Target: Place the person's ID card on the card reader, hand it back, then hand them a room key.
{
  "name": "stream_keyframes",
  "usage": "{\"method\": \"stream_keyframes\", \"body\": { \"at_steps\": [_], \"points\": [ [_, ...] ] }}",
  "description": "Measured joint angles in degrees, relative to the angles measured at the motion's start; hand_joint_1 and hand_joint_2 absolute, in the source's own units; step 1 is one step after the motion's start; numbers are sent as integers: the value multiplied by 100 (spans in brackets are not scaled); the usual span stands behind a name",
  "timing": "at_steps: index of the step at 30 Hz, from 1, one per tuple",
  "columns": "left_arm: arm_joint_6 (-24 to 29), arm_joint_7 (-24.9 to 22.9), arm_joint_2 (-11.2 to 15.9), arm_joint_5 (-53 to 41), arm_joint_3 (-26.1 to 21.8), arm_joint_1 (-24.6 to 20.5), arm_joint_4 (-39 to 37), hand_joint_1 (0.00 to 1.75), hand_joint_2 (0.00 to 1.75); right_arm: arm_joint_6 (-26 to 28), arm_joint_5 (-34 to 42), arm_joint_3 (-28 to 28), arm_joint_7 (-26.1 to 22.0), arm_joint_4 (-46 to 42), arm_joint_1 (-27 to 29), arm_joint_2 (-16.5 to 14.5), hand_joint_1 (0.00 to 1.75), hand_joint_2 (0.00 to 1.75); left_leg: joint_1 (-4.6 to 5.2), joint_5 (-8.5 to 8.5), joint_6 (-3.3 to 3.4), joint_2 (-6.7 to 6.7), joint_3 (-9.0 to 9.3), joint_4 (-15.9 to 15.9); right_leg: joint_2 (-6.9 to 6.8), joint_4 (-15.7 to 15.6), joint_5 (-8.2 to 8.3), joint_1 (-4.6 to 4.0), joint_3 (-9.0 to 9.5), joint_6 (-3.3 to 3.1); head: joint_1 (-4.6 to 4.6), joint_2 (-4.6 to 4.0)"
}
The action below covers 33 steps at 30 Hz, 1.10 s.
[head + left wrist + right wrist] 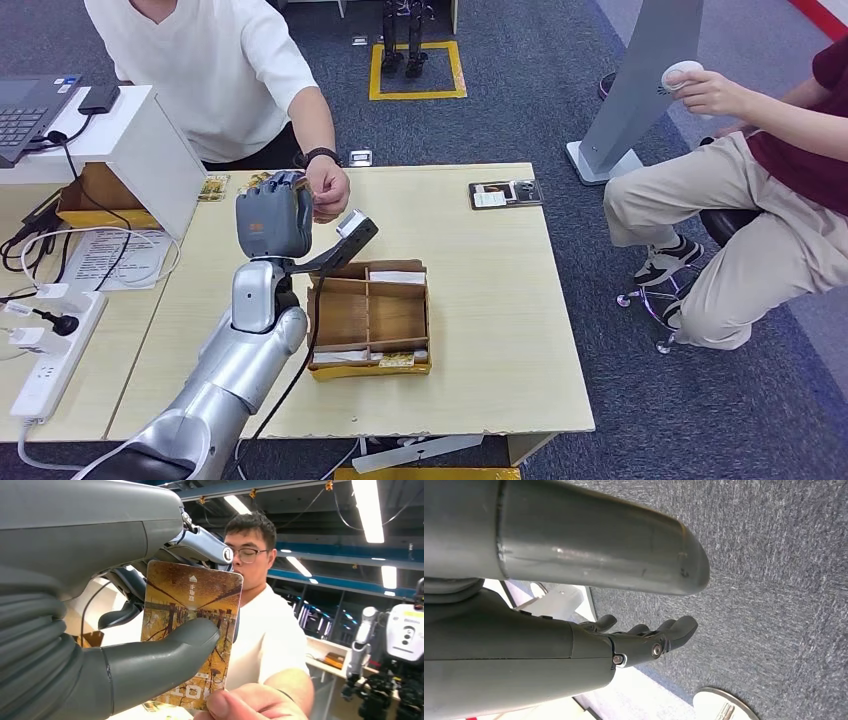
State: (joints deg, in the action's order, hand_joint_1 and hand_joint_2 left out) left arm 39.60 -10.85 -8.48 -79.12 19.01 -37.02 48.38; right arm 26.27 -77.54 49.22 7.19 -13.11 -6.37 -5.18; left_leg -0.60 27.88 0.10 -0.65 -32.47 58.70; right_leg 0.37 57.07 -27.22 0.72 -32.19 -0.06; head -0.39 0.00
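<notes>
My left hand (272, 215) is raised over the far side of the table (480, 300) in front of the seated person in white. It pinches a brown and gold room key card (192, 600) between the thumb (165, 650) and the fingers. The person's hand (326, 188) touches my hand in the head view, and their thumb (240, 702) grips the card's free end. A black card reader (505, 193) lies at the table's far right edge, with something pale on it. My right hand (649, 640) hangs over grey carpet, fingers apart, holding nothing.
A wooden box with compartments (370, 320) holding cards sits mid-table, just right of my left arm. More gold cards (213, 187) lie near the far edge. A white stand, cables and a power strip (50, 360) crowd the left. A second person (760, 150) sits at the right.
</notes>
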Motion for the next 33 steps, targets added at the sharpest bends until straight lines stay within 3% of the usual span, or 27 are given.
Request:
{"method": "stream_keyframes", "body": {
  "at_steps": [11, 12, 15, 16, 33],
  "points": [
    [2, 42, 100, -33, -304, 111, -39, 175, 175, 87, -45, 0, 4, 0, 65, 0, 0, 0, 0, 0, 0, 0, -1, 0, 0, 0, 0, 0, 0, 0, 0, 0],
    [2, 48, 100, -36, -332, 128, -37, 141, 175, 92, -45, 0, 5, 0, 70, 0, 0, 0, 0, 0, 0, 0, -1, 0, 0, 0, 0, 0, 0, 0, 0, 0],
    [2, 105, 99, -14, -424, 186, -21, 10, 175, 103, -45, 0, 8, 0, 80, 1, 0, 0, 0, 0, 0, 0, -1, 0, 0, 0, 0, 0, 0, 0, -1, 0],
    [2, 131, 98, -9, -460, 211, -4, 0, 175, 108, -45, -1, 9, 0, 82, 1, 0, 0, 0, 0, 0, 0, -1, 0, 0, 0, 0, 0, 0, 0, -1, 0],
    [2, 538, -2, -34, -1155, 545, 504, 0, 175, 186, -42, 0, 7, 0, 105, 2, 0, 0, 0, 0, 0, 0, -1, 0, 0, 0, 0, 0, 0, 0, -1, 0]
  ]
}}
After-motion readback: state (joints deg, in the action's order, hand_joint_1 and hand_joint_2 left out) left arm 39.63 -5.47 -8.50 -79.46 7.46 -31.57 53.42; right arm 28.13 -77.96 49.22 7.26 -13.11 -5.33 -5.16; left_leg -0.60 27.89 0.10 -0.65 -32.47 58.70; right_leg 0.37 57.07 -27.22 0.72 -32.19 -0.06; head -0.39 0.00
